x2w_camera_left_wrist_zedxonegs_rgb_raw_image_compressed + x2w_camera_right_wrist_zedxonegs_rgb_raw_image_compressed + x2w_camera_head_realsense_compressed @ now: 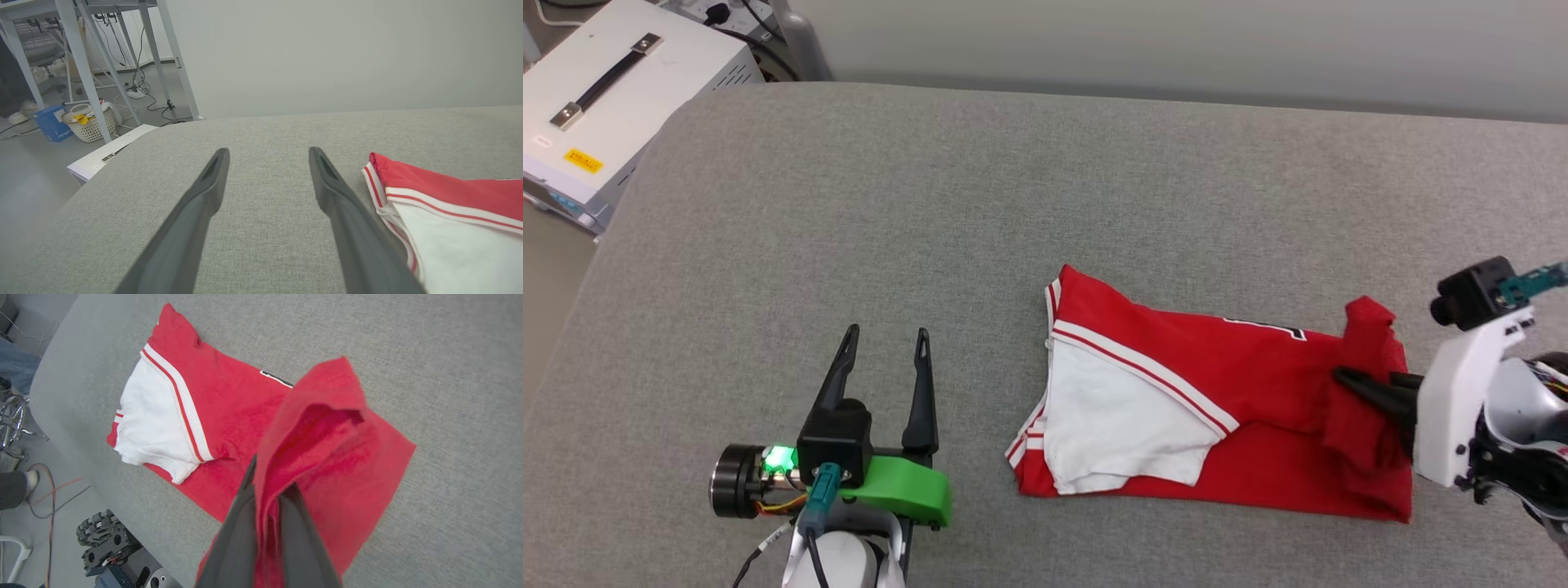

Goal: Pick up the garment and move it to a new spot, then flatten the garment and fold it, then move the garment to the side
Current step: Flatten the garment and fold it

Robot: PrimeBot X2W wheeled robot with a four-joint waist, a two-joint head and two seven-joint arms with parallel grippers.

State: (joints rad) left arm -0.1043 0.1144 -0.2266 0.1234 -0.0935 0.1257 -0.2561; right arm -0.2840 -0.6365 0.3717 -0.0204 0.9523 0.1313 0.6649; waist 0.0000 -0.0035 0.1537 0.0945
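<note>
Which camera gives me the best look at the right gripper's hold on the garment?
Right wrist view: the right gripper is shut on a raised red fold of the garment, cloth between its fingers. Head view shows that pinch side-on at the garment's right end. Left wrist view catches the white-sleeve end.

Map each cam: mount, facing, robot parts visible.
Head: on the head, facing forward and down at the grey surface; left end effector open, right end effector pinching the garment.
Left wrist: on that wrist, looking along its spread fingers across the surface toward a wall.
Right wrist: on that wrist, looking down its closed fingers at the pinched red cloth.
Shared: all three show the garment's white sleeve.
</note>
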